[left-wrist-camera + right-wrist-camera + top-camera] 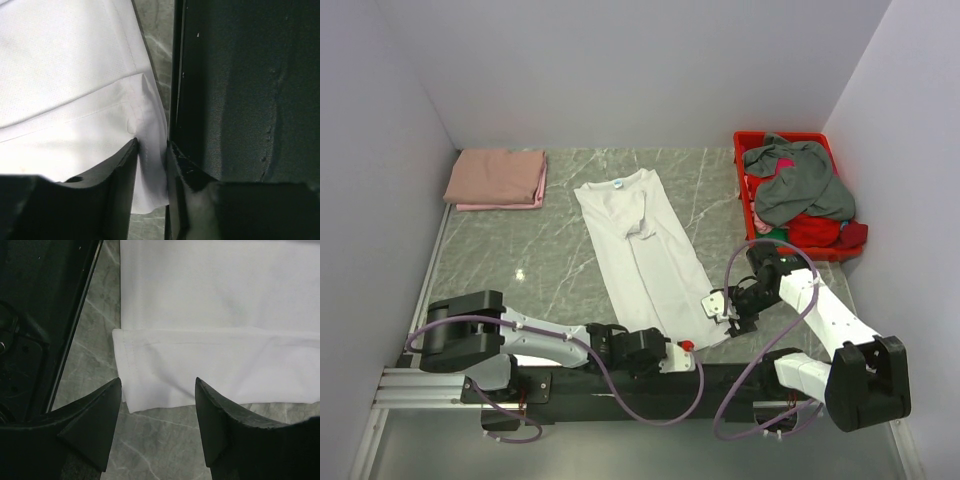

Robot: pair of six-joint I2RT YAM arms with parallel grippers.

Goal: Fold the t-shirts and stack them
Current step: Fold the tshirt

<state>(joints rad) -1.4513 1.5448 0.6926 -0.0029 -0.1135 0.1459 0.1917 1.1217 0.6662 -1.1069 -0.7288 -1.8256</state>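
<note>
A white t-shirt [640,250] lies folded lengthwise in a long strip on the marble table, its blue neck label [617,183] at the far end. My left gripper [670,352] is at the near hem; in the left wrist view its jaws [151,145] are part open around the edge of the white cloth [65,75]. My right gripper [720,308] is open at the hem's near right corner; in the right wrist view its fingers [157,382] straddle that corner of the shirt [215,290] without touching it. A folded salmon-pink t-shirt [495,178] lies at the far left.
A red plastic bin [740,150] at the far right holds a crumpled grey shirt [800,180] and a red one [815,230]. The black mounting rail [620,385] runs along the near edge, right beside the left gripper. Walls enclose three sides.
</note>
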